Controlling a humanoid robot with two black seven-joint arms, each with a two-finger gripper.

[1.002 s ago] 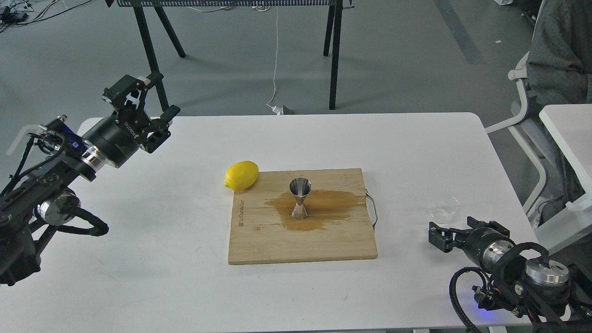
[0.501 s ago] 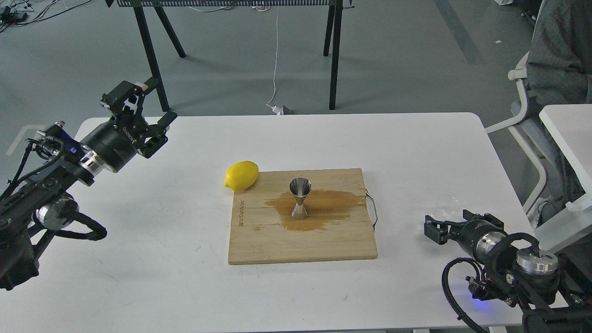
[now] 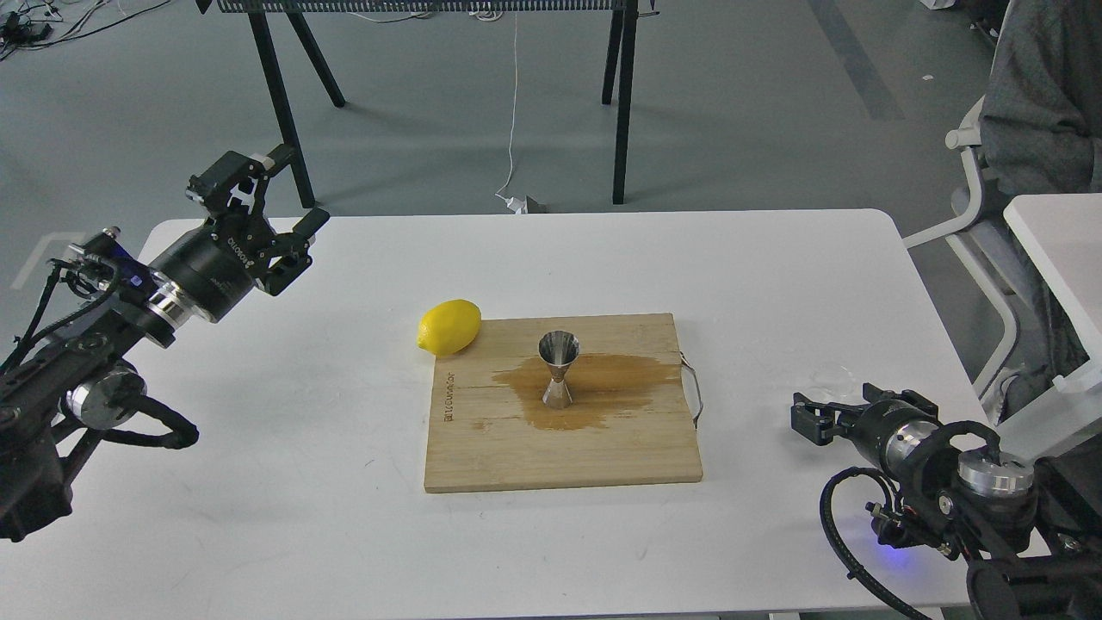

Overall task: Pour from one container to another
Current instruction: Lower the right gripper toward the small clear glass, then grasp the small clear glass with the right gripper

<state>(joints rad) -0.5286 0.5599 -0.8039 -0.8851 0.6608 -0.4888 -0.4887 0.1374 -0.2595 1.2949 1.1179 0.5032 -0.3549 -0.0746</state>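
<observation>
The steel jigger (image 3: 558,370) stands upright in the middle of a wooden cutting board (image 3: 482,448), in a brown wet stain (image 3: 603,387). The clear cup (image 3: 833,376) is faint on the white table at the right, upright, just beyond my right gripper (image 3: 839,406). That gripper lies low over the table, its fingers apart, and holds nothing. My left gripper (image 3: 300,184) hovers open over the table's far left corner, far from both containers.
A yellow lemon (image 3: 448,326) rests against the board's far left corner. A wire handle (image 3: 694,392) sticks out of the board's right side. A chair and a second white table (image 3: 1055,250) stand at the right, and black stand legs are behind.
My right gripper has moved slightly away from me, closer to the clear cup. My left gripper has shifted a little left and down. Jigger, board and lemon have not moved.
</observation>
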